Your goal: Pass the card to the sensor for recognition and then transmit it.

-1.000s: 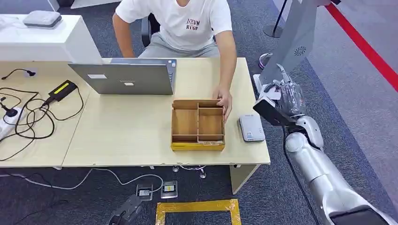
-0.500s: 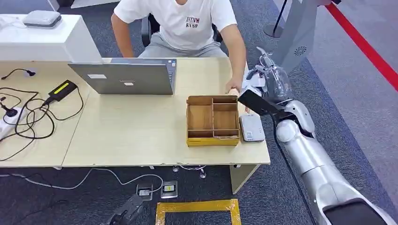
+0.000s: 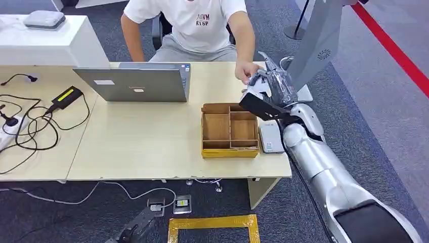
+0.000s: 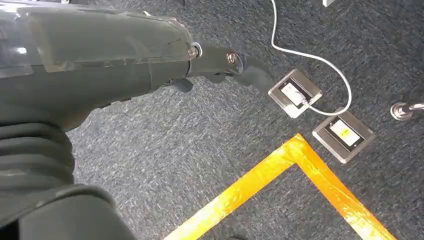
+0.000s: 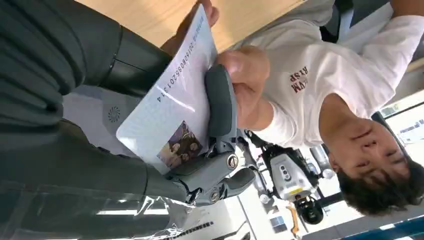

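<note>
A white card [image 5: 167, 107] with a printed number and a small picture is pinched in my right hand [image 3: 273, 86], which hovers above the desk's far right part. The card [image 3: 255, 91] shows as a white patch at that hand. Across the desk sits a person whose hand [image 3: 246, 71] reaches to the card's far end, with fingers [image 5: 245, 70] touching it. The sensor [image 3: 270, 137], a flat pale grey box, lies on the desk near its right edge, nearer to me than my hand. My left hand [image 4: 125, 55] hangs over the carpet and holds nothing.
A wooden divided box [image 3: 228, 150] stands right beside the sensor on the light wood desk [image 3: 141, 136]. An open laptop [image 3: 134, 83] sits further left, with cables and a power brick [image 3: 66, 97] at the far left. Floor sockets [image 4: 295, 92] and yellow tape [image 4: 280, 170] lie below.
My right hand has swung from beside the desk's right edge to over its far right part. The person slid the wooden box right against the sensor, then lifted a hand to the card.
</note>
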You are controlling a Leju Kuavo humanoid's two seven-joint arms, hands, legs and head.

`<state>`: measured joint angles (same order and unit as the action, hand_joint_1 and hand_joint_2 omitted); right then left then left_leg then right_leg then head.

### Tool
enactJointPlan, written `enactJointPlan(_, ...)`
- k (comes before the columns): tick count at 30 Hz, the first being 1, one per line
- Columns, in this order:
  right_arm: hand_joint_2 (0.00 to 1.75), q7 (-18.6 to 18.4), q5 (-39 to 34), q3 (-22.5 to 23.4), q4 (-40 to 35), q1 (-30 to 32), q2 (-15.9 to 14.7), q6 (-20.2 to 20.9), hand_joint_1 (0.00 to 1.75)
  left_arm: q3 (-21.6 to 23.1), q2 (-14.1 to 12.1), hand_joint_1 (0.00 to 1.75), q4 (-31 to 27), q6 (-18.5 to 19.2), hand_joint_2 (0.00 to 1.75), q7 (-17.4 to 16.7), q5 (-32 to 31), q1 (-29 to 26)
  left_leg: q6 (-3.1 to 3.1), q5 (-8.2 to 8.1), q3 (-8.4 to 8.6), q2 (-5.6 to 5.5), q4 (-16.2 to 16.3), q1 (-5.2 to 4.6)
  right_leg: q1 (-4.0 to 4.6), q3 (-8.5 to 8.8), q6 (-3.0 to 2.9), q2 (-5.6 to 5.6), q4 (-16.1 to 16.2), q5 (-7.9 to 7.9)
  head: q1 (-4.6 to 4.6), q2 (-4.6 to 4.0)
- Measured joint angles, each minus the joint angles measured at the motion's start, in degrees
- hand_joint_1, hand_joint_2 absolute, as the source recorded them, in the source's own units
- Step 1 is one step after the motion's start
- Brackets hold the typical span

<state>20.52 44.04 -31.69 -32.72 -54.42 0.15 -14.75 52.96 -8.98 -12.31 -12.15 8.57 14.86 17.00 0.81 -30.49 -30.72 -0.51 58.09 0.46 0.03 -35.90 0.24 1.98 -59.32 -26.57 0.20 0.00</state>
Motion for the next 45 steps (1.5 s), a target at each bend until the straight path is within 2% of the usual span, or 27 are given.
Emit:
enactJointPlan(12, 1.75, -0.39, 1.25, -1.03, 3.96, -0.59, 2.21, 1.01, 1.75, 0.0, 0.11, 0.0, 0.0, -0.59, 0.0, -0.2, 0.92, -0.64, 0.0, 0.0, -0.09, -0.08, 0.0, 0.02, 0.02, -0.07, -0.03, -0.02, -0.03, -0.03, -0.02, 0.0)
enactJointPlan(22, 1.75, -1.4, 1.62, -1.62, 5.97, -0.45, 2.38, 0.2, 1.75, 0.0, 0.22, 0.0, 0.0, -0.72, 0.0, -0.61, 0.85, -0.86, 0.0, 0.0, -0.09, -0.08, 0.0, 0.0, 0.01, -0.07, -0.05, -0.02, -0.02, -0.04, 0.0, 0.0)
enactJointPlan(23, 1.75, -1.4, 1.66, -1.64, 6.17, -0.39, 2.38, 0.15, 1.68, 0.0, 0.22, 0.0, 0.0, -0.72, 0.0, -0.61, 0.87, -0.94, 0.0, 0.0, -0.09, -0.08, 0.0, 0.0, 0.01, -0.07, -0.05, -0.02, -0.02, -0.04, 0.0, 0.0)
enactJointPlan(24, 1.75, -1.4, 1.66, -1.64, 6.27, -0.36, 2.38, 0.15, 0.47, 0.0, 0.22, 0.0, 0.0, -0.72, 0.0, -0.61, 0.87, -1.01, 0.0, 0.0, -0.09, -0.08, 0.0, 0.0, 0.01, -0.08, -0.05, -0.02, -0.02, -0.04, 0.0, 0.0)
enactJointPlan(25, 1.75, -1.4, 1.68, -1.66, 6.43, -0.36, 2.38, 0.15, 0.0, 0.0, 0.22, 0.0, 0.0, -0.74, 0.0, -0.61, 0.85, -1.04, 0.0, 0.0, -0.09, -0.08, 0.0, 0.0, 0.01, -0.08, -0.05, -0.02, -0.02, -0.04, -0.02, 0.0)
enactJointPlan(37, 1.75, -0.66, 2.25, -2.06, 7.59, -0.15, 2.19, -3.41, 0.0, -0.09, 0.09, 0.0, 0.0, -1.86, 0.0, -0.59, 1.84, -3.2, 0.0, 0.0, -0.05, -0.05, 0.0, 0.0, 0.01, -0.07, -0.05, -0.01, -0.03, -0.04, -0.02, 0.0)
enactJointPlan(45, 1.75, -0.07, 2.4, -2.06, 7.56, -0.89, 0.13, -4.41, 0.0, -0.17, -1.14, 0.0, 0.02, -2.6, 0.0, -0.52, 3.1, -5.52, 0.0, 0.0, -0.06, -0.04, 0.0, 0.0, 0.01, -0.08, -0.05, 0.01, -0.04, -0.04, -0.02, 0.0)
